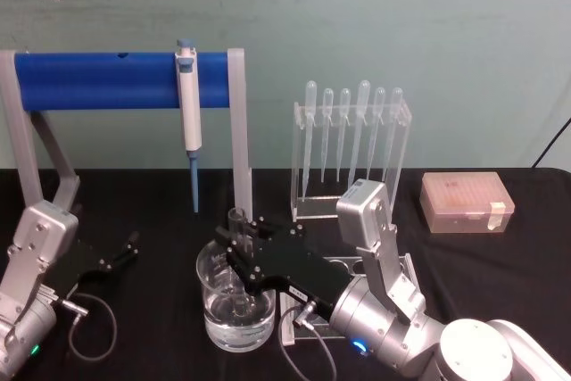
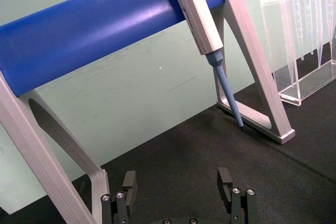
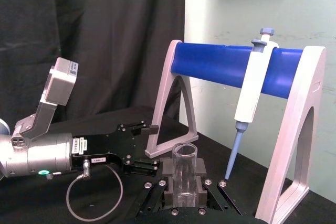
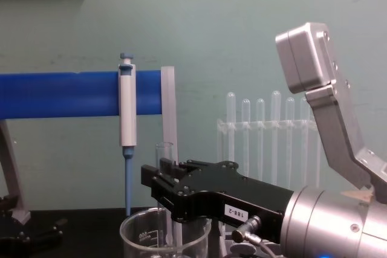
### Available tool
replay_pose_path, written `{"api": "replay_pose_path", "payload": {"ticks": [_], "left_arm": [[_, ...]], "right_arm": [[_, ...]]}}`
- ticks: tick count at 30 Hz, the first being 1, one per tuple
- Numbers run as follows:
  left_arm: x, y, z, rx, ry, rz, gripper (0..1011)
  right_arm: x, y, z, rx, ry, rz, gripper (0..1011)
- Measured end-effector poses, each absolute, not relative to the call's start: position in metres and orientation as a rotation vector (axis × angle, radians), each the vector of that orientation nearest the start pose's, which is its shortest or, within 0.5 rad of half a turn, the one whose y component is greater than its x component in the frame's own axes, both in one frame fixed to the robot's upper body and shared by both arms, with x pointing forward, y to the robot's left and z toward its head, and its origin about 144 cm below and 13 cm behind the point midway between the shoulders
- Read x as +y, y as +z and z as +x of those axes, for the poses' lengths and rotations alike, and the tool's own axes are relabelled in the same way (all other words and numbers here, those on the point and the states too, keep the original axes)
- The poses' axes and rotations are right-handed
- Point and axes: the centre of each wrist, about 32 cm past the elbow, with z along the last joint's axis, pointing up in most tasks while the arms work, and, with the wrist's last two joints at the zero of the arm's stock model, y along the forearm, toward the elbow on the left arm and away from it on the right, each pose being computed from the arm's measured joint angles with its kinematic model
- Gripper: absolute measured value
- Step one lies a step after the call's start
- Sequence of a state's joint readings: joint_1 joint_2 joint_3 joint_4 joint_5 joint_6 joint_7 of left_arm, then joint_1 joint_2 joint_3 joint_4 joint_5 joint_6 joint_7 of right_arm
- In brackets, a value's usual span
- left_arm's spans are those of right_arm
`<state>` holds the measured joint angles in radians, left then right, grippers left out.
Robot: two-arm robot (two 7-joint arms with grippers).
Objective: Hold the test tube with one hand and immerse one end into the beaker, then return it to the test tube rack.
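1. Fingers (image 2: 129,181) of the left gripper (image 2: 177,179) are spread, with nothing between them. That arm lies idle low over the black table (image 1: 504,265) at the far left, beside the grey left leg of the blue bar stand (image 1: 98,80).
2. The pipettor (image 1: 188,100) hangs from that bar, with its blue tip pointing down. The tip and the stand's right leg (image 1: 239,131) are just behind the beaker (image 1: 211,296), so there is little room to the rear.
3. The right gripper (image 3: 184,181) is clenched on the test tube (image 3: 185,163). The tube is upright, its open rim above the fingers and its lower end down inside the beaker's mouth.
4. Clear liquid sits low in the beaker. I cannot tell whether the tube's end is under its surface.
5. Judging by this, the pick-up is done and the dip is under way or nearly made. What remains is a straight lift clear of the beaker's rim, then the carry back to the rack.
6. Above the beaker the way is open, and a tilt on the way up could knock glass on glass.
7. To the right, the clear rack of pipettes (image 1: 352,144) stands near the right arm's elbow. A pinkish lidded box (image 1: 467,202) sits well apart, farther right, with bare table around it. I cannot tell which slot the tube goes back to.
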<state>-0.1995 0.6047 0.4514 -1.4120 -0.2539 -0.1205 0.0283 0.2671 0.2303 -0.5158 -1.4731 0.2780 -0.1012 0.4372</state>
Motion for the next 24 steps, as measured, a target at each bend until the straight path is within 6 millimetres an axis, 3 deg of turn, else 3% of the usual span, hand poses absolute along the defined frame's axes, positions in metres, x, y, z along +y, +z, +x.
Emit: {"api": "replay_pose_path", "payload": {"ticks": [24], "left_arm": [[0.3096,1.1398,0.4886,-0.285,1.248,0.304,1000]], "right_arm": [[-0.1459,1.1717,0.499,-0.128,-0.658,0.059,224]]}}
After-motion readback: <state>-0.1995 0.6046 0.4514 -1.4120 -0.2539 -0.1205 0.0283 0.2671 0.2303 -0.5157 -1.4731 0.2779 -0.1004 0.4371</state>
